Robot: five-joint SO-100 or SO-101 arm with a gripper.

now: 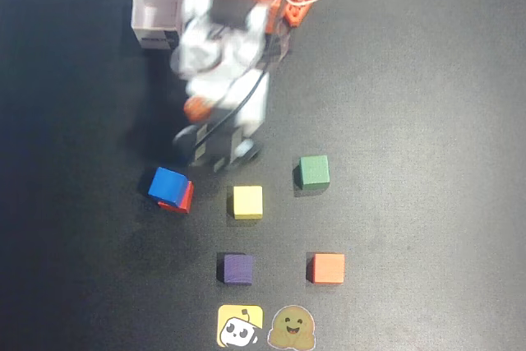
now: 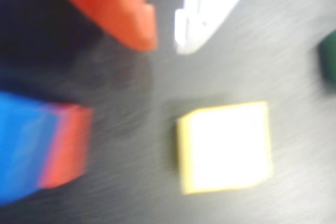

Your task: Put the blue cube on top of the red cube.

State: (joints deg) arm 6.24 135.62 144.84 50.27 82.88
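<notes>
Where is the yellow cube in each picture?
Overhead view: the yellow cube sits near the middle of the dark mat, right of the blue cube stacked on the red cube.
Wrist view: the yellow cube is right of centre, below the gripper.
Shared landmark: the blue-on-red stack lies to its left in both views.

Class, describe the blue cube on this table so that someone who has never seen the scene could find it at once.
Start in the overhead view at the dark table and the arm reaching down from the top. Just below and left of the gripper lies the blue cube, left of the yellow cube. It alone sits on another block, the red cube, which peeks out beneath it.
</notes>
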